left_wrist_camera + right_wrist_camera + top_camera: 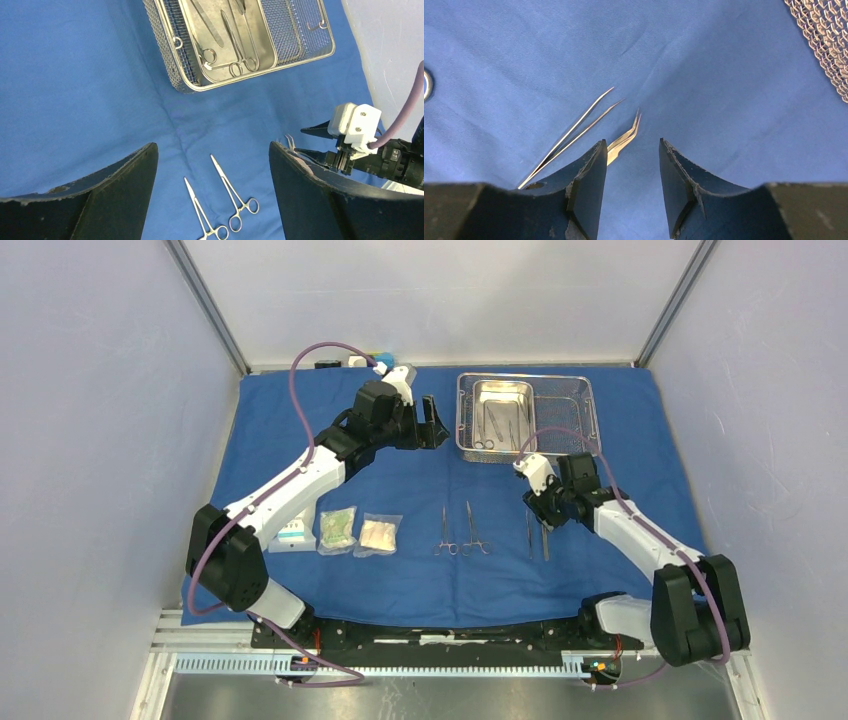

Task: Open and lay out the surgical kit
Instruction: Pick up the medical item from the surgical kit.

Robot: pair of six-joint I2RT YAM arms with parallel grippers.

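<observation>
We see pale grey walls (100, 390) on three sides, metal corner posts (205, 305), and a steel table edge (450, 695)

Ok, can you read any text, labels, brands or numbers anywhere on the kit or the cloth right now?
No text is legible in any view.
On the white packet: a bluish mark, too small to read.
On the green packet and the beige packet: no readable print.
On the mesh tray, the laid-out instruments and the blue cloth: no markings show.
</observation>
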